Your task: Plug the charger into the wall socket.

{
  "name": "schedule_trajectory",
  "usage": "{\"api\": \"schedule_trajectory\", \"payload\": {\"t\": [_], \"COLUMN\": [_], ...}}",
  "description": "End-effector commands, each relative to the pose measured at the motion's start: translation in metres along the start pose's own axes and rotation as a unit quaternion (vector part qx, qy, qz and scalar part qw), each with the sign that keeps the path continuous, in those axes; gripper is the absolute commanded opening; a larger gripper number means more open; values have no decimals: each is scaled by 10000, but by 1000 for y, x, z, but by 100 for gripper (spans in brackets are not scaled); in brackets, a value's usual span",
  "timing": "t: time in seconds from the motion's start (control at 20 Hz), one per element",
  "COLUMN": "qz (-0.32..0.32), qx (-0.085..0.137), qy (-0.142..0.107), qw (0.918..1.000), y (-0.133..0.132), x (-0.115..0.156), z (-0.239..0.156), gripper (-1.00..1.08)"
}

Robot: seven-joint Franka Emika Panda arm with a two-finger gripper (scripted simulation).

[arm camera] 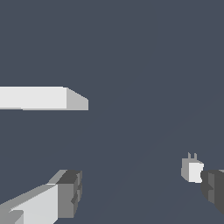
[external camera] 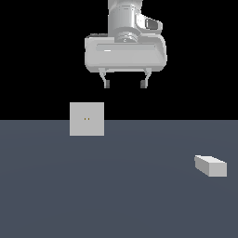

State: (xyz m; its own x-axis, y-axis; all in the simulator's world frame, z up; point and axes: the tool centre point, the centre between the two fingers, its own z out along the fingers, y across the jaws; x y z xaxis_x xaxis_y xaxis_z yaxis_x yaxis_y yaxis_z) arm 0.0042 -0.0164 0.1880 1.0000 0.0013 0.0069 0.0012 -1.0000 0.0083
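Note:
The wall socket (external camera: pixel 87 119) is a flat upright light-grey square panel with two tiny dark-yellowish holes, standing on the exterior view's left. In the wrist view the wall socket (arm camera: pixel 43 98) shows from above as a thin pale slab. The charger (external camera: pixel 210 165), a small light-grey oblong block, lies on the floor at the exterior view's right. In the wrist view the charger (arm camera: pixel 191 169) shows two short prongs, close to one fingertip (arm camera: pixel 214 189). My gripper (external camera: pixel 124 84) hangs open high above the floor, between the two things and touching neither. The wrist view also shows the gripper (arm camera: pixel 140 192) holding nothing.
A flat dark blue-grey floor (external camera: pixel 116 195) stretches across the scene under a black background. Nothing else stands on it.

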Motion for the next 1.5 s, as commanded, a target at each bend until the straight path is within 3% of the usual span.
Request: {"api": "schedule_trajectory", "payload": {"t": [0.0, 0.65, 1.45], "qz": [0, 25, 116], "qx": [0, -4, -27], "qy": [0, 208, 940], "qw": [10000, 9998, 9955], "y": [0, 20, 92], "x": [0, -13, -54], "z": [0, 14, 70], "gripper": [100, 100, 100]}}
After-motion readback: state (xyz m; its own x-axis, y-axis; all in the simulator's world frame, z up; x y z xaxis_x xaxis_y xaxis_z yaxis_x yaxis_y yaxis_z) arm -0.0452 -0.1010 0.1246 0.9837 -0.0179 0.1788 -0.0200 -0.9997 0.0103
